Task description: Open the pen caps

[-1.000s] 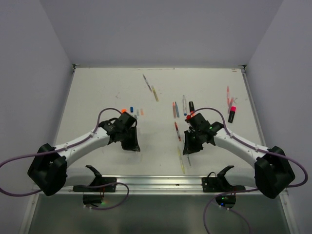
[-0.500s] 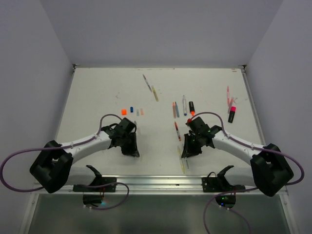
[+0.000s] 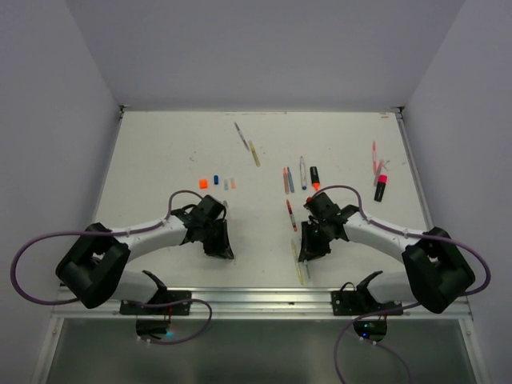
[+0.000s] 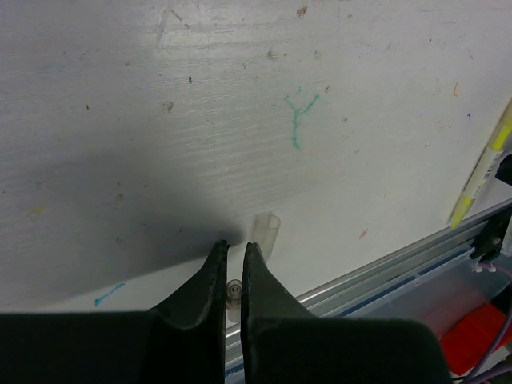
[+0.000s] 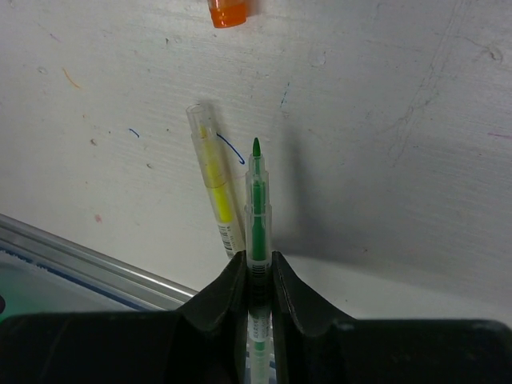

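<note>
My left gripper (image 4: 232,248) is shut on a small clear pen cap (image 4: 233,290) just above the table near the front rail; in the top view it (image 3: 220,244) is left of centre. Another clear cap (image 4: 266,234) lies on the table just past its fingertips. My right gripper (image 5: 258,260) is shut on a green pen (image 5: 256,208) whose bare tip points away from it. A yellow pen (image 5: 214,188) lies beside it. An orange cap (image 5: 228,12) lies beyond. Loose caps, orange (image 3: 203,183) and blue (image 3: 216,179), lie behind the left gripper.
Several pens lie mid-table: a red one (image 3: 291,214), a black highlighter (image 3: 314,176), and a thin pair farther back (image 3: 248,144). Pink pens and a highlighter (image 3: 381,188) lie at the right. The metal front rail (image 4: 416,256) runs close to both grippers.
Both arms have drawn back toward the front rail. The left gripper has moved away from the loose caps. The right gripper has shifted slightly nearer with the green pen.
</note>
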